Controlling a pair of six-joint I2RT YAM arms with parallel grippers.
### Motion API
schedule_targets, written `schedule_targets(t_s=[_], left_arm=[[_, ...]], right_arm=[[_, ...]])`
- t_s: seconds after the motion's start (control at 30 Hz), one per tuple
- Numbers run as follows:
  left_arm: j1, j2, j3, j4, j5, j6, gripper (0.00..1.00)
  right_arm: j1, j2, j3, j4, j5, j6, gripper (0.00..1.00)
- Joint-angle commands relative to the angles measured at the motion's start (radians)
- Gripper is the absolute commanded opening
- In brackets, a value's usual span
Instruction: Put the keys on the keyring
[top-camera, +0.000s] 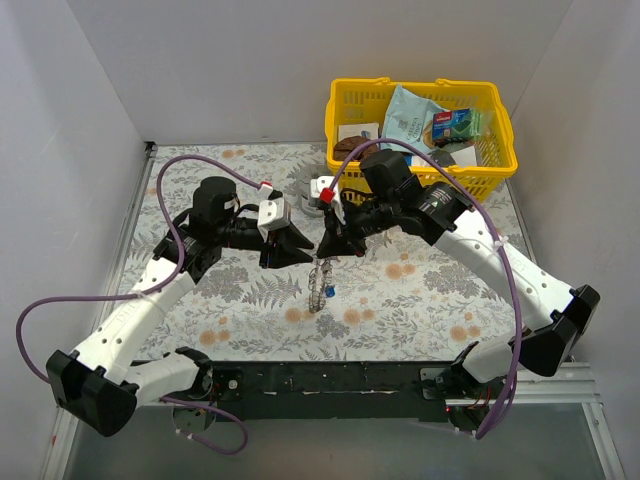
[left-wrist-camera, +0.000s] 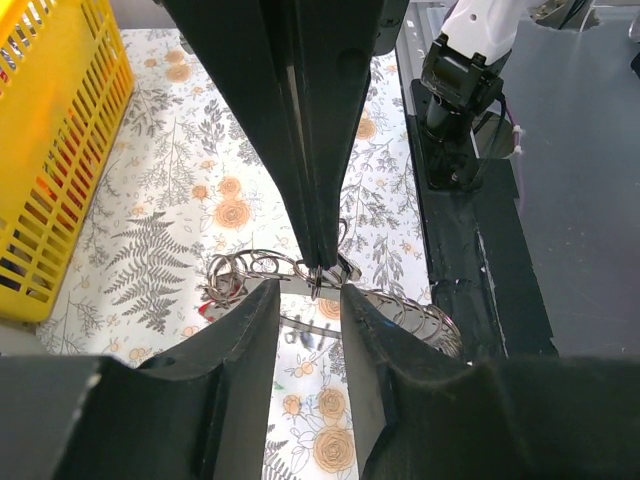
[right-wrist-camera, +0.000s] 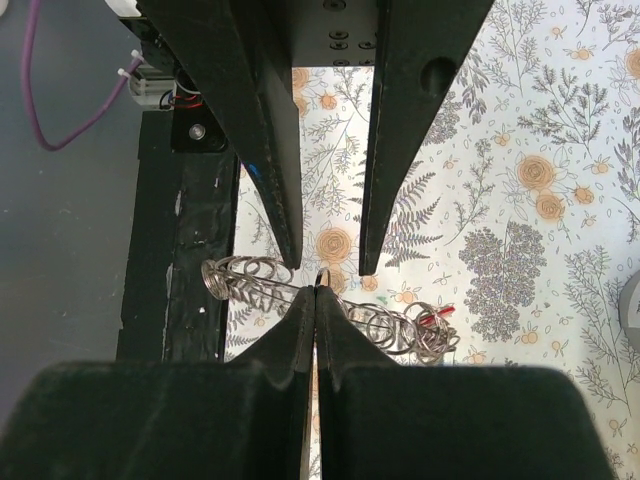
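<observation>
The keyring (top-camera: 320, 285) is a limp silvery strand of linked metal rings, plus a red tag. It hangs over the floral table from my right gripper (top-camera: 328, 250), which is shut on one loop at the strand's top. In the right wrist view the shut tips of the right gripper (right-wrist-camera: 315, 292) pinch that loop, with the keyring (right-wrist-camera: 250, 280) trailing to both sides. My left gripper (top-camera: 305, 250) faces it, open. In the left wrist view the left gripper (left-wrist-camera: 310, 292) straddles the pinched loop of the keyring (left-wrist-camera: 240, 270) without closing on it. No loose keys show.
A yellow basket (top-camera: 420, 130) with packets stands at the back right and also shows as the yellow basket (left-wrist-camera: 50, 150) at the left. A grey tin cup (top-camera: 310, 196) sits behind the grippers. The black front rail (top-camera: 330, 380) runs along the near edge.
</observation>
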Motion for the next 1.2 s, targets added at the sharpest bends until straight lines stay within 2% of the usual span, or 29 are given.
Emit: schedule_targets(t_s=[0.0,0.23,0.47,0.5,0.6,0.77,0.83,0.87,0.97,1.07,1.17], left_arm=[[-0.005,0.004,0.033,-0.009,0.035,0.019,0.3],[-0.007,0.02,0.022,0.009,0.046,0.008,0.22],[-0.013,0.017,0.004,0.047,0.041,-0.012,0.2],[-0.013,0.015,0.002,0.05,0.04,-0.013,0.18],[-0.013,0.017,0.002,0.053,0.038,-0.013,0.01],[-0.013,0.004,-0.011,0.058,0.028,-0.015,0.0],[-0.013,-0.017,-0.031,0.087,0.014,-0.032,0.0],[-0.013,-0.028,-0.042,0.136,0.009,-0.049,0.0],[-0.013,-0.075,-0.115,0.287,-0.009,-0.144,0.0],[-0.013,-0.117,-0.183,0.432,-0.044,-0.242,0.0],[-0.013,-0.153,-0.238,0.565,-0.09,-0.317,0.0]], right_arm=[[0.004,-0.017,0.031,0.047,-0.026,-0.006,0.01],[0.004,-0.025,0.016,0.077,-0.036,0.012,0.01],[0.002,-0.028,0.008,0.096,-0.042,0.029,0.01],[0.004,-0.029,0.007,0.096,-0.043,0.031,0.01],[0.004,-0.029,-0.003,0.11,-0.053,0.04,0.01],[0.004,-0.069,-0.045,0.171,-0.011,0.076,0.01],[0.002,-0.094,-0.068,0.218,0.028,0.104,0.09],[0.001,-0.104,-0.079,0.237,0.039,0.112,0.19],[-0.021,-0.158,-0.116,0.29,0.05,0.15,0.41],[-0.058,-0.174,-0.13,0.317,0.038,0.191,0.5],[-0.074,-0.178,-0.134,0.323,0.015,0.21,0.53]])
